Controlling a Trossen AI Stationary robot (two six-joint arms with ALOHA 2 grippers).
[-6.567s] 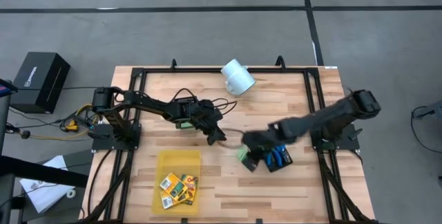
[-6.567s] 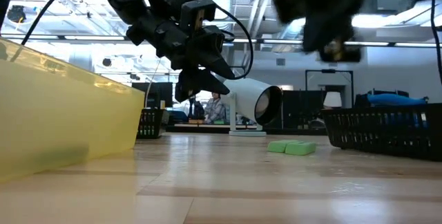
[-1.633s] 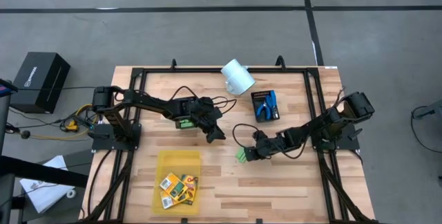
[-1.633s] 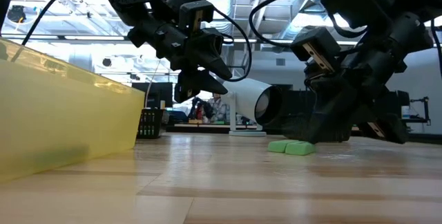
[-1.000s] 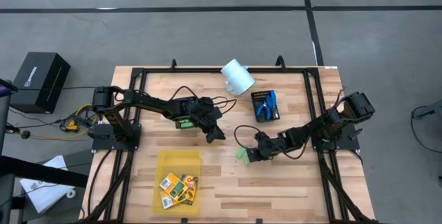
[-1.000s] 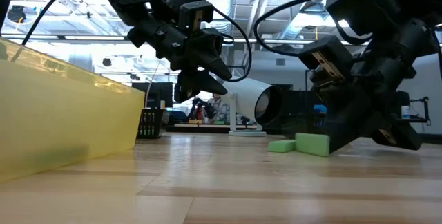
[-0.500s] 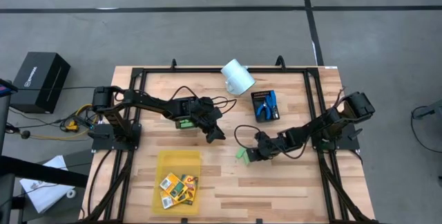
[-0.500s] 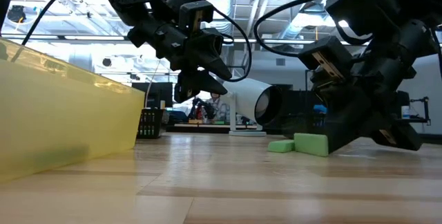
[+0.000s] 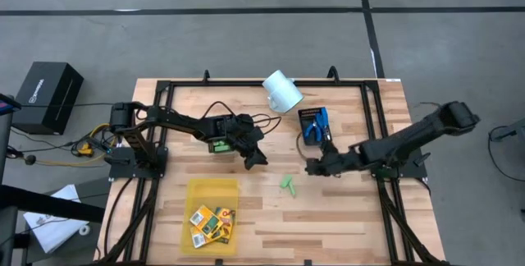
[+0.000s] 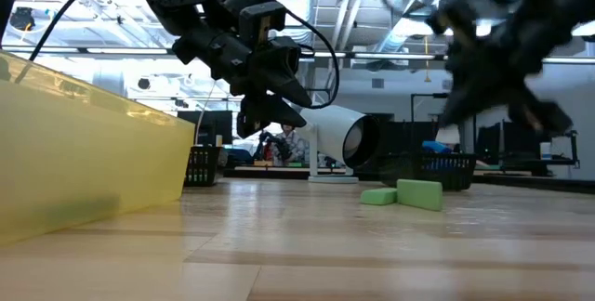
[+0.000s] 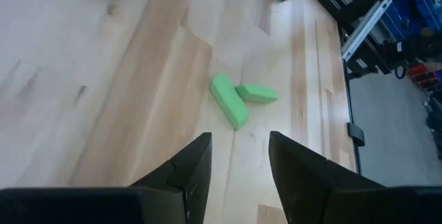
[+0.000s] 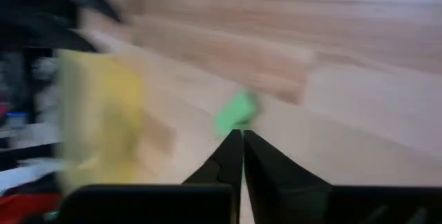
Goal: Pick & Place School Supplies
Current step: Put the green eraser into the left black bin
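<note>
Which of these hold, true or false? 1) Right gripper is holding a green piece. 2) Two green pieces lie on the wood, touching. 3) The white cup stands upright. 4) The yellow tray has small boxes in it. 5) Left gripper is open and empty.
1) False: the right gripper is shut on nothing.
2) True: the green pieces lie on the table, touching at one end.
3) False: the white cup lies on its side.
4) True: the yellow tray holds small boxes.
5) True: the left gripper hangs open and empty.

left gripper (image 9: pixel 261 160): raised mid-table, jaws apart | right gripper (image 9: pixel 311 167): raised, jaws closed, empty
</note>
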